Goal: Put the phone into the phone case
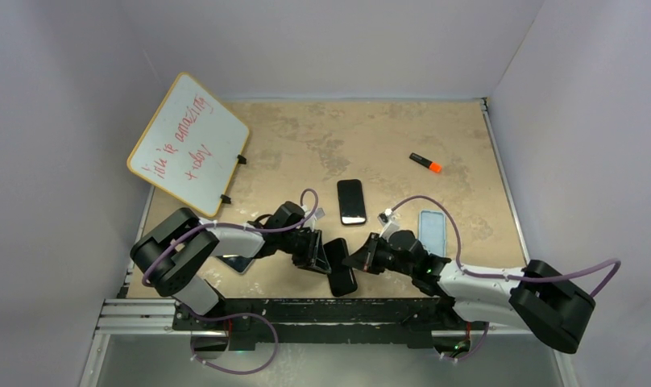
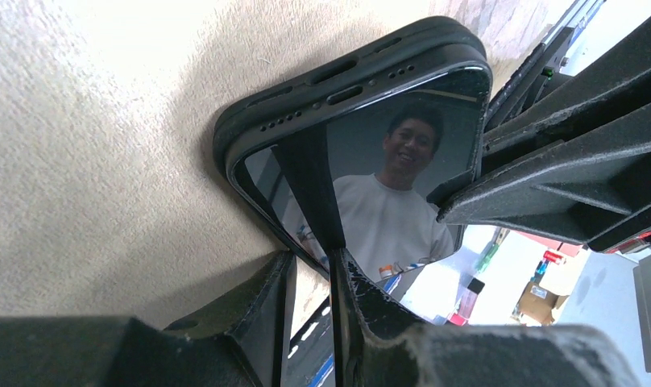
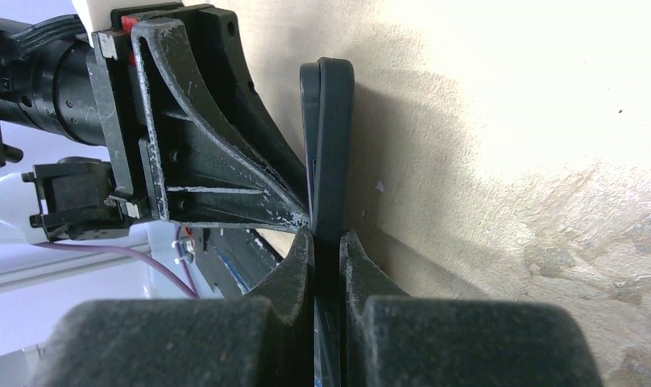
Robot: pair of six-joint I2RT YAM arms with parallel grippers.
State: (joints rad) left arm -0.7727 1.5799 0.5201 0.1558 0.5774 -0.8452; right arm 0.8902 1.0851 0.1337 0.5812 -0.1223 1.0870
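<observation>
My right gripper (image 3: 326, 242) is clamped tight on the thin edge of the phone (image 2: 387, 177), fingers pinched over it where it stands on edge at the centre of the right wrist view. My left gripper (image 2: 313, 258) is opening around the same phone from the opposite side, at the bottom centre of its own view, one finger under it and one on the glass. From above, both grippers meet over it at the bottom centre of the frame, near the arm bases.

The phone sits against a black case (image 2: 306, 89): at the port end, the case rim is behind the phone, not around the glass. The phone is not yet pressed into the case there. I cannot tell whether the far end is snapped in. What is left is likely pressing it in and letting go.

Further out on the table (image 1: 387, 137), a second black phone (image 1: 351, 201) lies above centre, a light blue case (image 1: 432, 231) to the right, an orange marker (image 1: 425, 163) upper right, and a whiteboard (image 1: 189, 145) upper left.
</observation>
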